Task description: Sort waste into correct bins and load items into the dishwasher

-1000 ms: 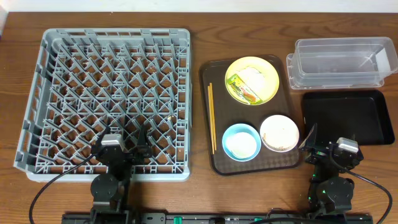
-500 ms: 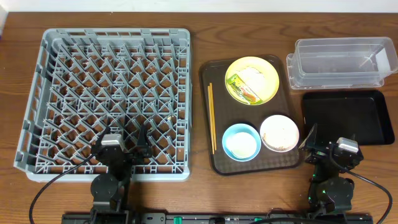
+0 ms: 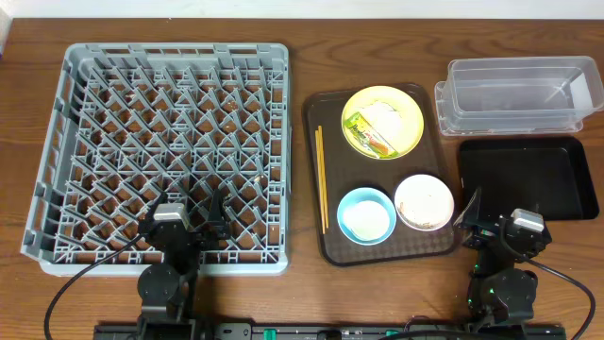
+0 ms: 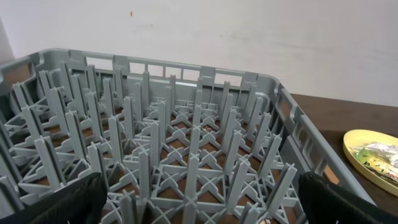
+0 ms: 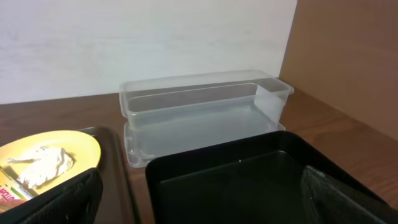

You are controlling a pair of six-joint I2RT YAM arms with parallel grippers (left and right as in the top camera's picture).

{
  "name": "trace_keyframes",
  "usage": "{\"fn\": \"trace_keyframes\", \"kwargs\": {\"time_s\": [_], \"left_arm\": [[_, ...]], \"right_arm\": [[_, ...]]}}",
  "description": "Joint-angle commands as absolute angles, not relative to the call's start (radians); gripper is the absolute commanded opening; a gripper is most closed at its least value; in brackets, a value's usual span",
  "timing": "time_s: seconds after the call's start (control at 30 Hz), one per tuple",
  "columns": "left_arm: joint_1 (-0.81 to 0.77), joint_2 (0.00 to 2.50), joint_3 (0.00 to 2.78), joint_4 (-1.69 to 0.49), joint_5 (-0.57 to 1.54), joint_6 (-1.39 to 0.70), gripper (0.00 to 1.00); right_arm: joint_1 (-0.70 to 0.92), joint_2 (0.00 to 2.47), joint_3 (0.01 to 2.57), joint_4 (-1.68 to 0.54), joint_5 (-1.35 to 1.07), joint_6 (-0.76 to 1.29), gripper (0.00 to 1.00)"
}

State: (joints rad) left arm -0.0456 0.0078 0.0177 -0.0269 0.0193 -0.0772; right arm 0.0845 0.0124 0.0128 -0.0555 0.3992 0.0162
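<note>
The grey dish rack [image 3: 66, 142] fills the left of the table and shows in the left wrist view [image 4: 186, 124]. A yellow plate [image 3: 408, 106] holds a yellow-green wrapper [image 3: 364, 132] and a white tissue [image 3: 385, 115]. A light blue bowl [image 3: 366, 215], a white bowl [image 3: 424, 201] with scraps and wooden chopsticks [image 3: 321, 178] lie on the brown tray [image 3: 313, 113]. The clear tub [image 3: 519, 94] and black tray [image 3: 525, 179] stand at the right. My left gripper [image 3: 187, 210] is open over the rack's near edge. My right gripper [image 3: 491, 215] is open at the black tray's near left corner. No cup shows.
The plate [image 5: 87, 149] with the tissue [image 5: 40, 163] shows at the left of the right wrist view, the clear tub [image 5: 199, 115] and black tray [image 5: 249, 180] ahead. A white wall stands behind the table.
</note>
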Motion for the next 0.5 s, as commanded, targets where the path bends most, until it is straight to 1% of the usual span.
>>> {"fn": "trace_keyframes", "kwargs": {"time_s": [0.0,0.47], "left_arm": [[-0.040,0.010,0.004,-0.073,-0.018,-0.064,0.98],[-0.040,0.010,0.004,-0.073,-0.018,-0.064,0.98]], "right_arm": [[0.093,0.013,0.018,-0.068,0.392,0.033,0.99],[0.093,0.013,0.018,-0.068,0.386,0.034,0.99]]}}
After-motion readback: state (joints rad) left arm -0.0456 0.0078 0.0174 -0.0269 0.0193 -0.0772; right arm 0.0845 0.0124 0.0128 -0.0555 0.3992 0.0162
